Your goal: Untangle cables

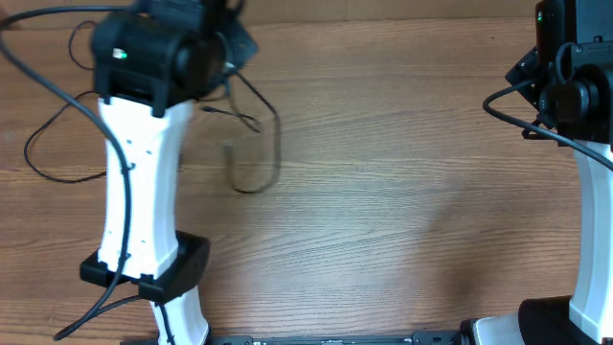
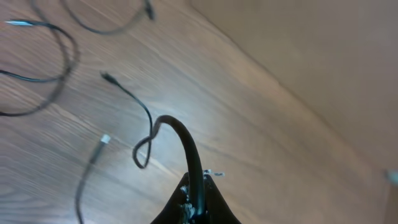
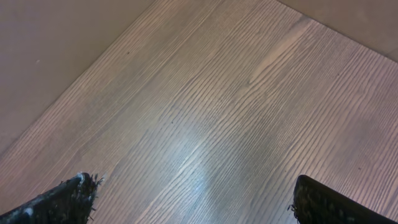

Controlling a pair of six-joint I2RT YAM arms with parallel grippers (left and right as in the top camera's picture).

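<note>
1. left gripper (image 2: pixel 198 190): fingers clamped shut on one cable (image 2: pixel 185 140). The strand rises from between them, arcs over, drops into a small kink (image 2: pixel 142 157), then runs out to its plug (image 2: pixel 106 76) on the table (image 3: pixel 205 112).
2. right gripper (image 3: pixel 193 190): fingers wide, nothing between them, bare wood below. In the overhead view it is at the far right, well apart from every cable.
3. Where the cables are: all on the left part of the table, around the left arm (image 1: pixel 144 172). A big loop (image 1: pixel 29 151) lies to the left of the arm and a hooked strand (image 1: pixel 278 149) just to its right. The arm hides whatever lies beneath it.
4. Done, by my read: no tight bundle shows anywhere and the strands lie loose and spread out. In the left wrist view the strand with a pale plug (image 2: pixel 104 139) is the held cable's other end, hanging from the gripper.
5. Left to do, by my read:
   - The kink in the held cable needs pulling straight.
   - The curved strands (image 2: pixel 73 55) at the top left look as if they overlap, but they are too blurred to tell whether they cross.
   - The held cable is not yet laid out apart from the others.
6. Overall: well along, not finished.
</note>
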